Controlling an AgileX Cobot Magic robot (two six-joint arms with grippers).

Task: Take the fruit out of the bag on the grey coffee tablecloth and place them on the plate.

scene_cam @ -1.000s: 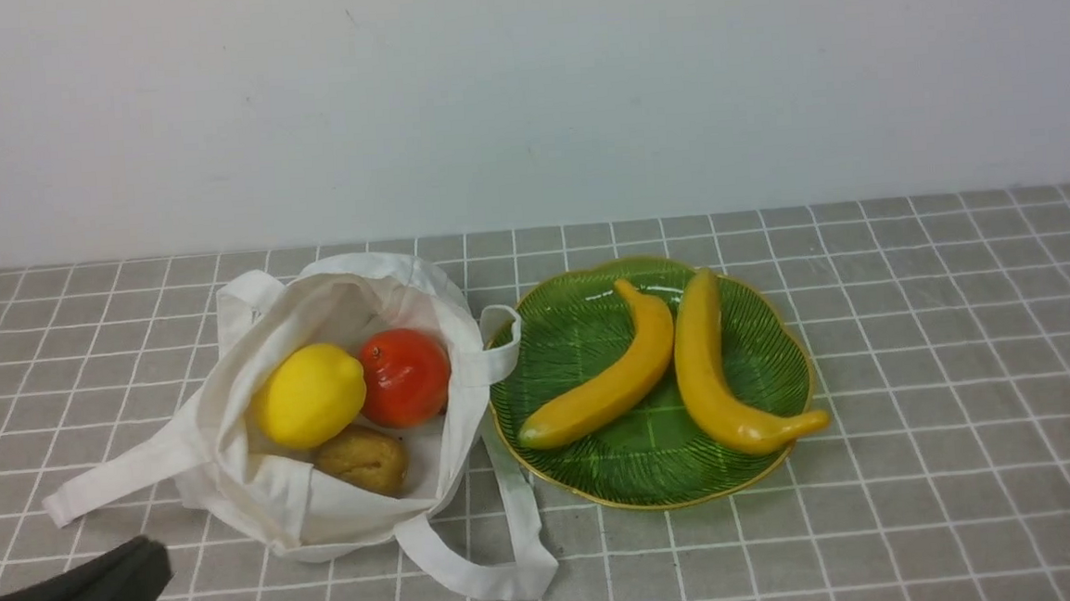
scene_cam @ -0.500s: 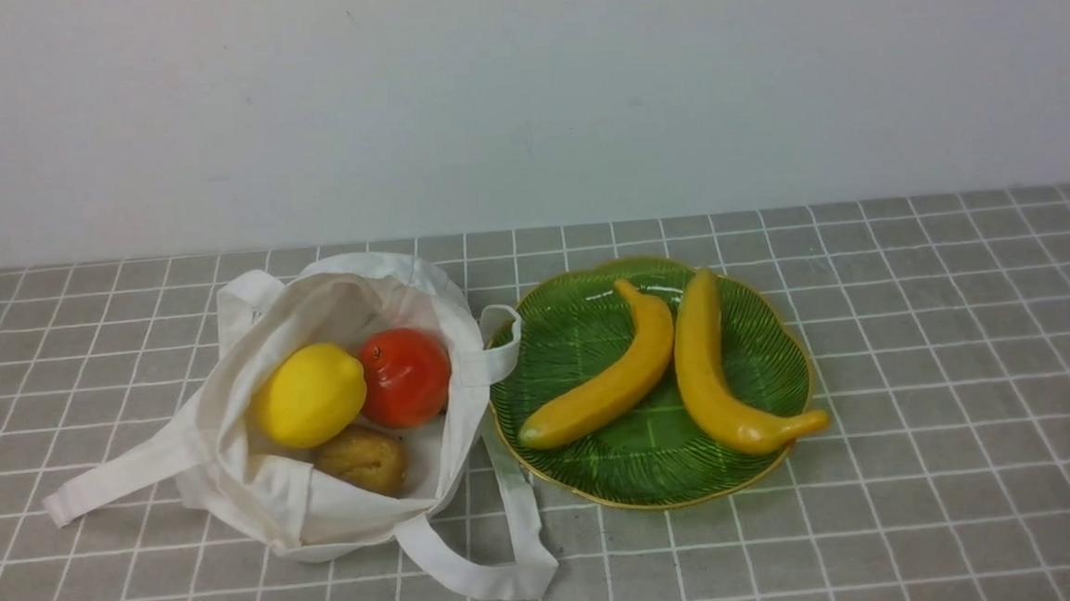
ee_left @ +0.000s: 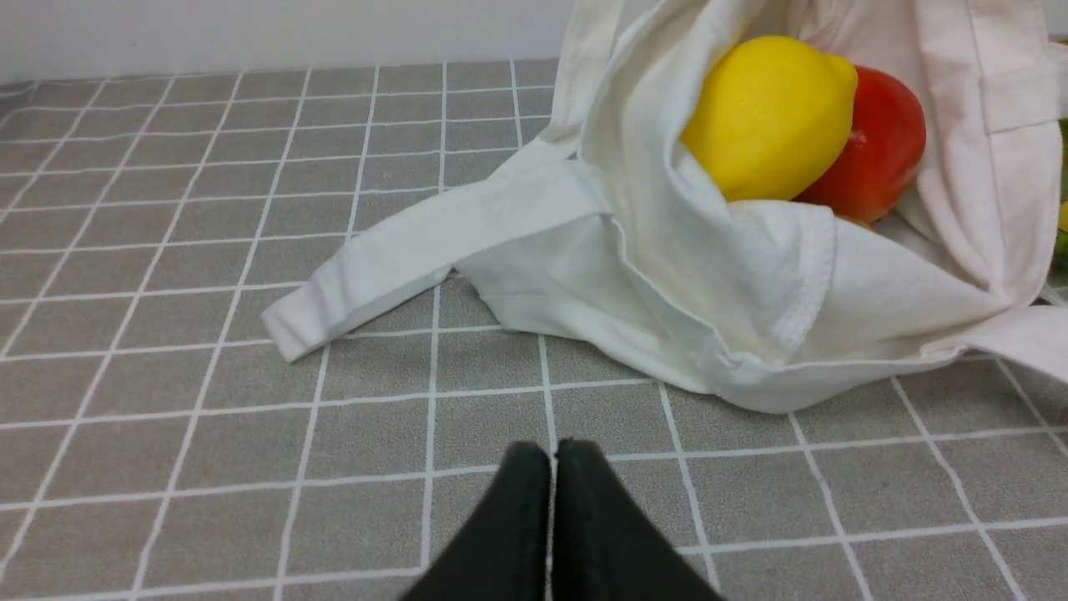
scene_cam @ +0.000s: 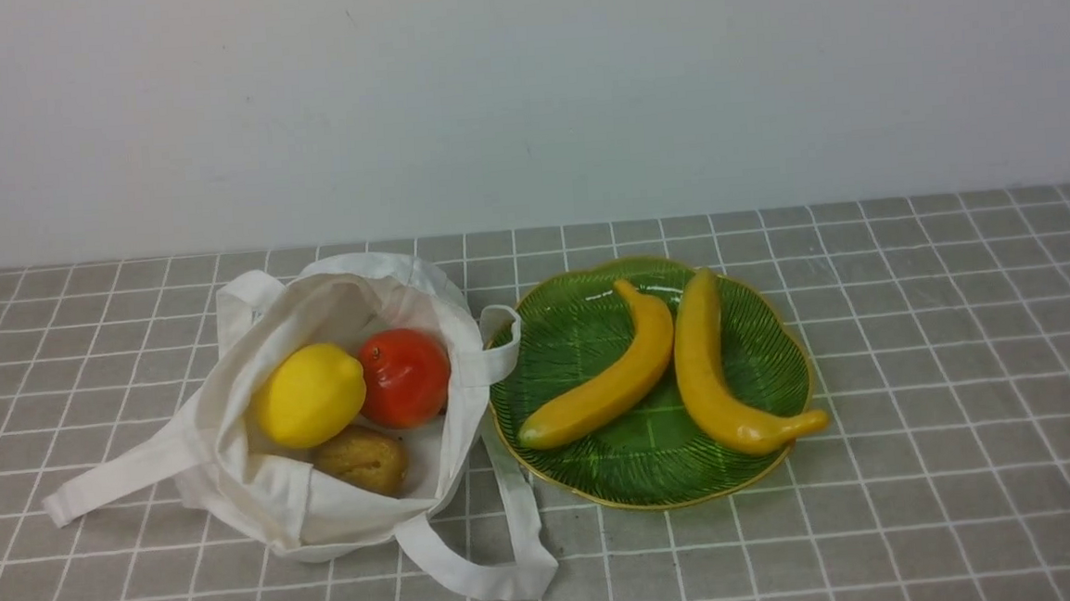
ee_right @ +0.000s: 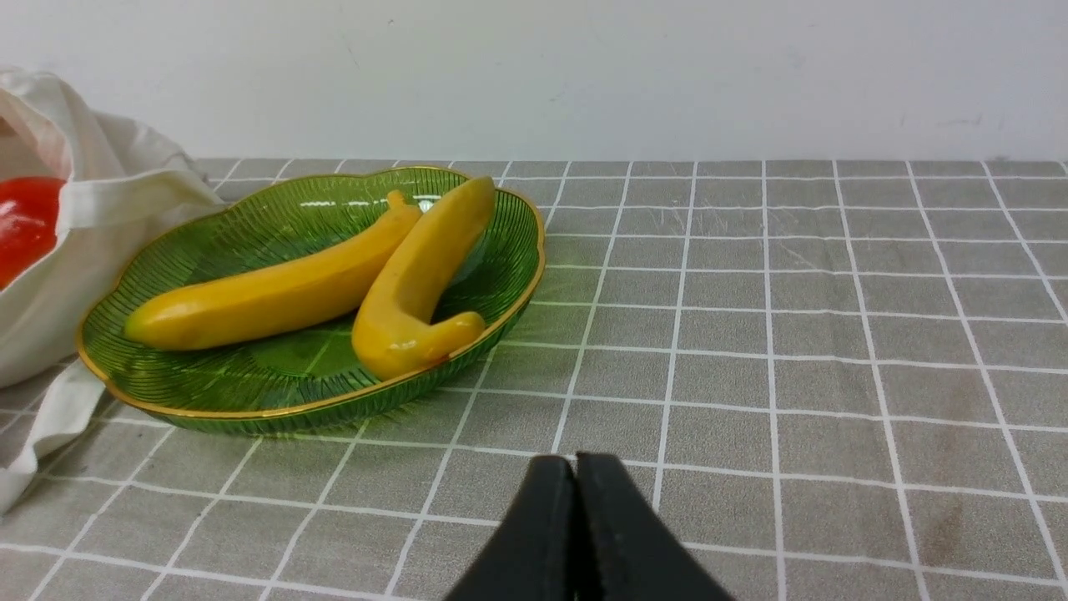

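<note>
The off-white cloth bag [scene_cam: 324, 499] lies open on the grey coffee tablecloth [scene_cam: 920, 361]. Inside it sit a yellow lemon [scene_cam: 309, 395], a round red-orange fruit [scene_cam: 404, 376] and a small brown lumpy fruit [scene_cam: 362, 460]. Two yellow bananas [scene_cam: 610, 389] [scene_cam: 712, 378] lie side by side on the green plate [scene_cam: 593, 334], just right of the bag. My left gripper [ee_left: 552, 455] is shut and empty, low over the cloth in front of the bag [ee_left: 667, 284]. Shut and empty too, my right gripper [ee_right: 576, 467] hangs over the cloth in front of the plate [ee_right: 250, 392].
One bag strap [scene_cam: 109, 480] stretches left across the cloth. Another strap [scene_cam: 505, 562] loops forward between bag and plate. A white wall [scene_cam: 523, 97] rises behind the cloth's far edge.
My left arm has drawn back out of the front view's lower left corner. The bag, fruit and plate have not moved.
</note>
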